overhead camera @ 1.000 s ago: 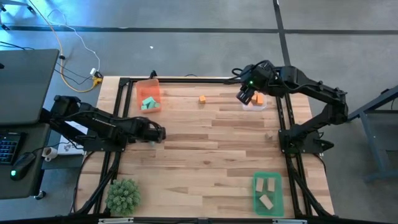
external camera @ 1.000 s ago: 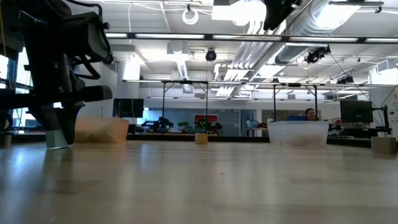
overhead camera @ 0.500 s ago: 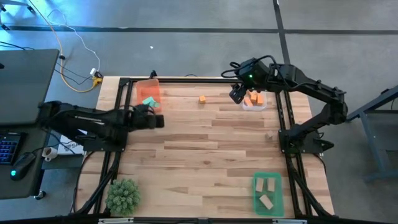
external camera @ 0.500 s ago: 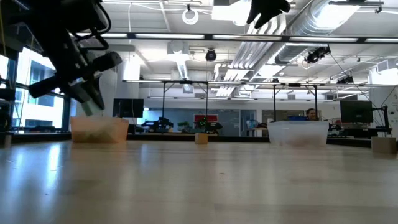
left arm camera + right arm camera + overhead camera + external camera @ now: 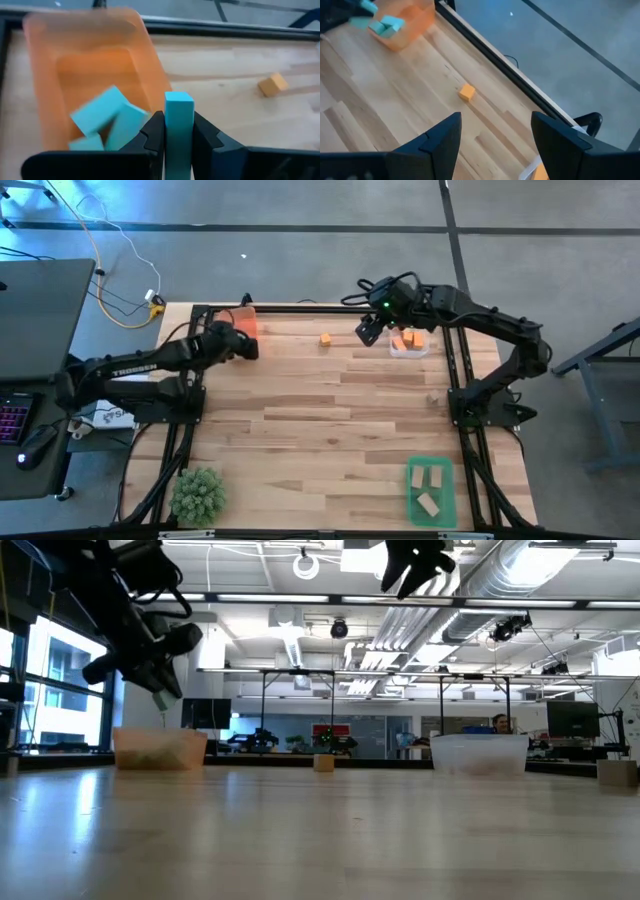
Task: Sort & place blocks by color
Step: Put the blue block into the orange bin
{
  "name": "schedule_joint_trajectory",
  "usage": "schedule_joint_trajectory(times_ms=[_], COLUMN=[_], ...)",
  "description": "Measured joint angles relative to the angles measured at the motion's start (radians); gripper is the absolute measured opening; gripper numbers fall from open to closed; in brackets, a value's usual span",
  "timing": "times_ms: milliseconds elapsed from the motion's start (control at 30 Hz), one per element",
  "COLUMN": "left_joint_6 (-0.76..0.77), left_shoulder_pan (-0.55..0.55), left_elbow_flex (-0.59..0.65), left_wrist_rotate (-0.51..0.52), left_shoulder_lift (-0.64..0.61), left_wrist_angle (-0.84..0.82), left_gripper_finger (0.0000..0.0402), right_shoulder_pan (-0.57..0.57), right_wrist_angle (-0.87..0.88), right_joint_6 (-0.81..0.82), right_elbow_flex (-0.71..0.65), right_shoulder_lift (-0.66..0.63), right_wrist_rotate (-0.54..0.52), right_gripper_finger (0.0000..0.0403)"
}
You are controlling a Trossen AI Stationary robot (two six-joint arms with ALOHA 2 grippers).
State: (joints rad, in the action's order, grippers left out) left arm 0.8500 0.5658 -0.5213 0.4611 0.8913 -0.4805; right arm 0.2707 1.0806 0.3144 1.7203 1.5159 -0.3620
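My left gripper (image 5: 243, 346) is shut on a teal block (image 5: 178, 130) just above the orange tray (image 5: 90, 65) at the table's far left; several teal blocks (image 5: 107, 122) lie in that tray. My right gripper (image 5: 368, 330) is open and empty, high above the far side, between a loose orange block (image 5: 326, 339) on the table and the clear tray (image 5: 409, 344) with orange blocks. The loose orange block also shows in the right wrist view (image 5: 466, 92). Tan blocks (image 5: 430, 490) lie in the green tray (image 5: 431, 492). My left gripper pinches the teal block's two long sides (image 5: 177, 145) between its two fingers. The block lies along the fingers and its free end (image 5: 179, 97) sticks out past the fingertips. It is lifted clear, beside the orange tray's right wall.
A small tan block (image 5: 433, 398) lies near the right arm's base. A spiky green plant (image 5: 198, 493) stands at the near left corner. Black frame rails run along the table's edges. The wide middle of the table is bare wood.
My left gripper has lifted the teal block off the table and carried it toward the far edge, up to the orange tray. My right gripper has moved left from above the clear tray toward the loose orange block.
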Motion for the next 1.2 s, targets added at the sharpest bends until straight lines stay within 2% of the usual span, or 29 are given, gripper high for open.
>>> schedule_joint_trajectory(times_ms=[333,600,800,1000,1200], left_joint_6=[-0.243,-0.367,-0.417,-0.434,-0.491], left_shoulder_pan=[0.203,0.315,0.357,0.375,0.377], left_elbow_flex=[-0.019,-0.083,-0.116,-0.150,-0.172], left_wrist_rotate=[-0.093,-0.189,-0.226,-0.243,-0.250], left_shoulder_lift=[0.008,0.122,0.231,0.290,0.300], left_wrist_angle=[-0.017,-0.031,-0.032,-0.032,-0.030], left_gripper_finger=[0.0035,0.0035,0.0038,0.0062,0.0095], right_shoulder_pan=[0.000,0.011,0.064,0.133,0.184], right_wrist_angle=[-0.006,-0.057,-0.153,-0.233,-0.284], right_joint_6=[0.003,0.003,-0.012,-0.112,-0.180], right_elbow_flex=[0.000,0.000,0.000,0.000,-0.001], right_shoulder_lift=[0.113,0.202,0.256,0.325,0.386], right_wrist_rotate=[0.034,0.080,0.236,0.401,0.468], right_gripper_finger=[0.0226,0.0226,0.0226,0.0226,0.0226])
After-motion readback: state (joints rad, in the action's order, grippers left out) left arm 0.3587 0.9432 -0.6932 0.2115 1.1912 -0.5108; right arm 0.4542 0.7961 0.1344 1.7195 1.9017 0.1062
